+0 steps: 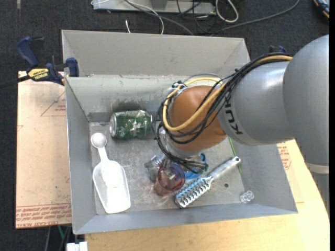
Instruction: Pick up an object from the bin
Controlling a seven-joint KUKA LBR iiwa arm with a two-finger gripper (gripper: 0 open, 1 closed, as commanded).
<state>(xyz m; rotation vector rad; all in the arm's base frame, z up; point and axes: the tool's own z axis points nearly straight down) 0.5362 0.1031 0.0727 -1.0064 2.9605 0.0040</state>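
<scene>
Grey arm [293,98], tool [172,167] low over reddish cup [168,184]. Could not tell its grip. Judged grasp stage; needed closure, then lift.

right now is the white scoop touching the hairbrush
Apart. The camera view shows bare bin floor between the white scoop and the hairbrush.

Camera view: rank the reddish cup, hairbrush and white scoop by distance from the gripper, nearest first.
1. Reddish cup: directly at the gripper, bin's front middle.
2. Hairbrush: just to the view's right.
3. White scoop: view's left side.
</scene>
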